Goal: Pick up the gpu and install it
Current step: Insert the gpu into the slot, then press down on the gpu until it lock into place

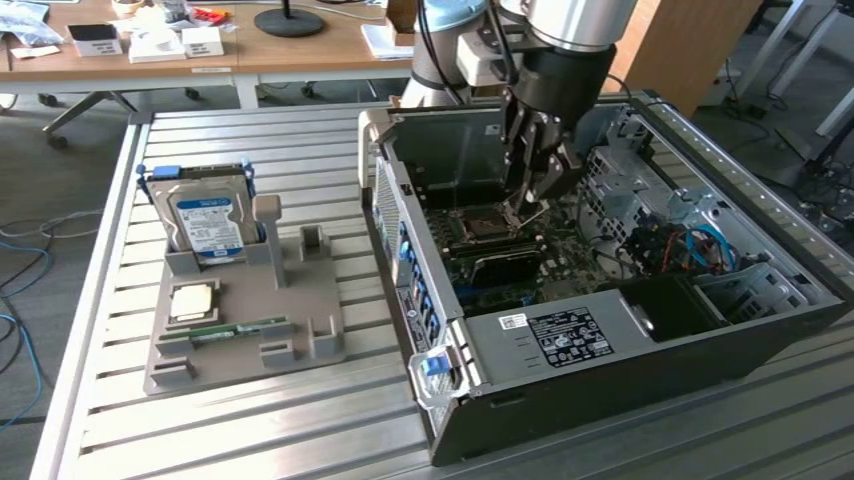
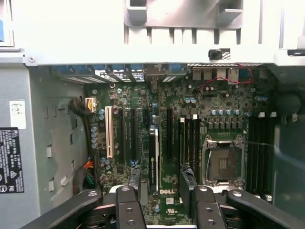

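The gpu (image 2: 153, 157) stands on edge in a motherboard slot inside the open PC case (image 1: 747, 335). In the wrist view I see it from above as a thin dark card with a pale edge. In the exterior view the gpu (image 1: 497, 265) is a dark flat card low on the board. My gripper (image 1: 531, 200) hangs inside the case just above it. Seen from the wrist, the gripper (image 2: 161, 183) is open. One of its fingertips (image 2: 135, 181) sits on each side of the card, with a gap to it on both sides.
On the slatted table at the exterior view's left, a grey holder (image 1: 314, 335) carries a hard drive (image 1: 207, 215), a CPU chip (image 1: 194, 300) and a RAM stick (image 1: 240, 330). The CPU socket (image 2: 223, 162) lies beside the gripper. Case walls and drive cages ring the board.
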You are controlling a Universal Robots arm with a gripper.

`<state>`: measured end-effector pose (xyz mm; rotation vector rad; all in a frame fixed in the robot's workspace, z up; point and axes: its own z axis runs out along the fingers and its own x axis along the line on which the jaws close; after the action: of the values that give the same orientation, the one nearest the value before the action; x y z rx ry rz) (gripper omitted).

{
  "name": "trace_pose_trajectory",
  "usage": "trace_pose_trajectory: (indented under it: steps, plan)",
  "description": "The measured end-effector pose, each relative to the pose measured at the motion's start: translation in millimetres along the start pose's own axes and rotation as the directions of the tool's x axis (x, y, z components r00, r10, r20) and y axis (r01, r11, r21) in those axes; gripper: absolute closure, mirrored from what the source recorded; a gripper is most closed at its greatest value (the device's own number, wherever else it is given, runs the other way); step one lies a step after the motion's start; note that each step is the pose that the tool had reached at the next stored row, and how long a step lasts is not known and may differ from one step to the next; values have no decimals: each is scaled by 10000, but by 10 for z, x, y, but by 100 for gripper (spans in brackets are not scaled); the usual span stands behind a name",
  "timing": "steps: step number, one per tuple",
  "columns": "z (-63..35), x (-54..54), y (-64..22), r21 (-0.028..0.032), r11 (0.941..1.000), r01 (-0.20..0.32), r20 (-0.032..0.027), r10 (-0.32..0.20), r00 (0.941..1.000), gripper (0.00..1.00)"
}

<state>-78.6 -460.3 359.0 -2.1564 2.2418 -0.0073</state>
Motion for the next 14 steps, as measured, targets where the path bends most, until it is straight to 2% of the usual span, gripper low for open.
trace_pose_trajectory:
  steps: [3,14]
  plan:
    - [-55,-1,-1,0,10000,0,0,0,10000,54]
    - [-57,-1,-2,0,10000,0,1,0,10000,54]
